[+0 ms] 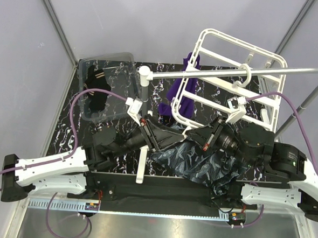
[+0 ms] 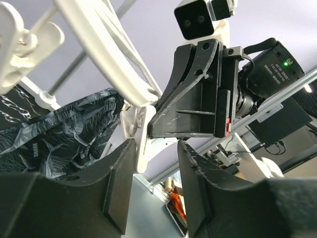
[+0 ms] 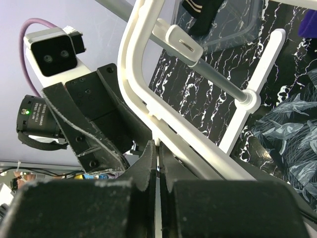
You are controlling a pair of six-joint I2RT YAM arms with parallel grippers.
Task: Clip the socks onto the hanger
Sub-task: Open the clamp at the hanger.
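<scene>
I am looking at the hanger (image 1: 244, 44), which is hanging by its hook from the grey rod (image 1: 302, 70) above the far right part of the surface (image 1: 66, 135). It is hanging tilted, with its low side toward the near edge. 1 purple sock (image 1: 185, 91) is lying on the surface beneath its left side. A dark patterned sock (image 1: 199, 159) is lying by the near edge, a little right of the middle, under both arms. In the far left corner a clear bin (image 1: 106, 56) is holding black socks (image 1: 98, 102).

Both arms are meeting at the low side of the hanger. The left gripper (image 2: 156, 148) is pointing right from the left. Its jaws are standing spread, and a white clip (image 2: 141, 134) of the hanger is hanging in the gap, close beside 1 jaw and apart from the other. The right gripper (image 3: 157, 148) is sitting just against the frame bar. Its jaws are pressed together, and I cannot tell if something thin is caught between them. The 2 grippers are standing very near each other, with the frame bar between them.
</scene>
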